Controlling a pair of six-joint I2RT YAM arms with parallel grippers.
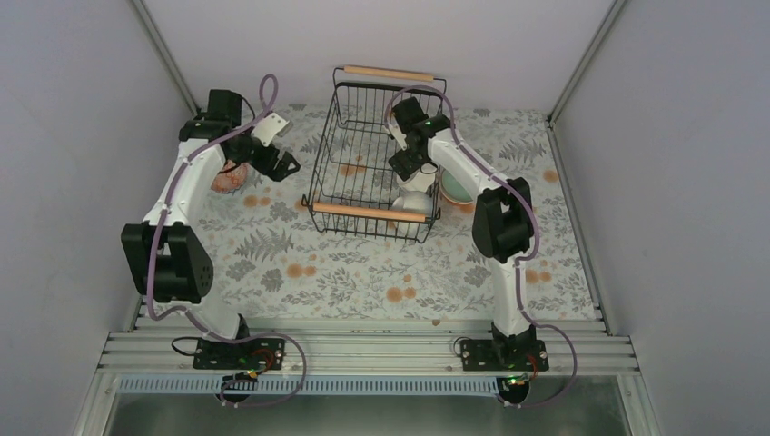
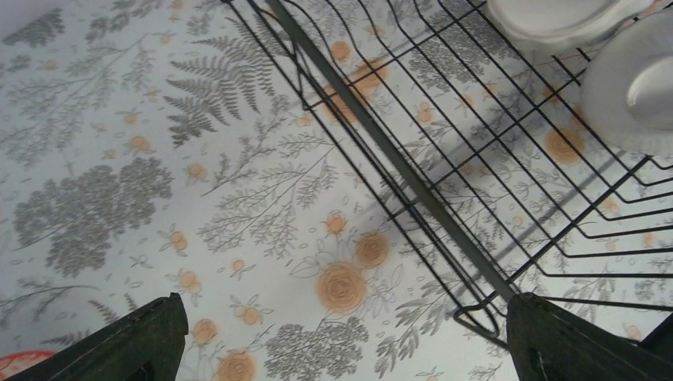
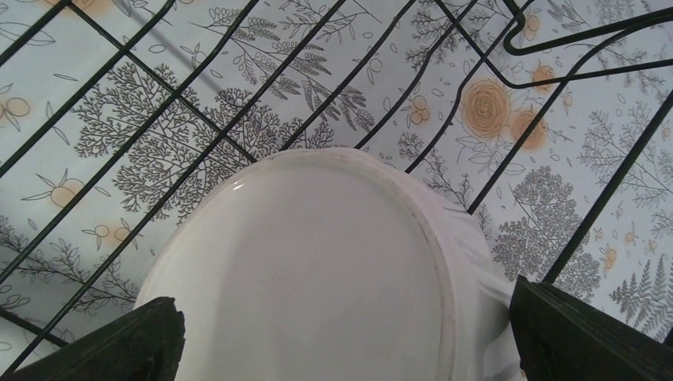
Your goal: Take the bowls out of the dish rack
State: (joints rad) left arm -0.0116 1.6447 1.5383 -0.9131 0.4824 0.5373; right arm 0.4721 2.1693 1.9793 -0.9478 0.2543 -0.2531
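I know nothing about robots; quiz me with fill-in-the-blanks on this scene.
The black wire dish rack has two bar handles made of ___.
The ___ arm's end effector hangs over it, open above a round white ceramic bowl.
The pale mint-green ceramic bowl sits ___ the rack, on the floral tablecloth.
Missing: wood; right; outside.

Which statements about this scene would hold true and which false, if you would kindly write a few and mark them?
1. The right pincer is open above a white bowl inside the dish rack. True.
2. The left pincer is shut on a bowl. False: it is open and holds nothing, over the tablecloth beside the rack.
3. A mint-green bowl sits outside the rack, on its right. True.
4. The rack is empty. False: the white bowl is in it.
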